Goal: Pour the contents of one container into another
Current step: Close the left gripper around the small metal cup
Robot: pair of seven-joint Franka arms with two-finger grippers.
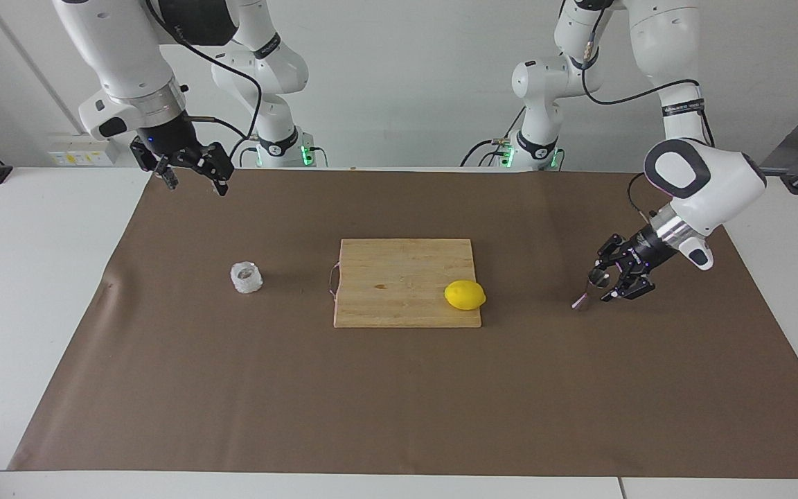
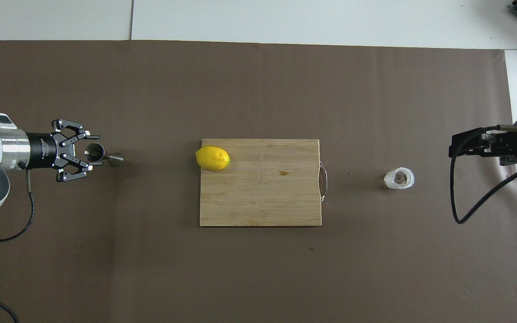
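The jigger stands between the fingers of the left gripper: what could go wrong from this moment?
1. The jigger is slim and narrow-waisted. The left gripper flanks its upper cup, so an off-centre squeeze could tip it onto the brown mat.
2. Smooth steel may slip in the fingers when lifted.
3. The glass cup stands at the right arm's end, so a carry there could pass over the lemon and the cutting board. The right gripper waits, raised and open.
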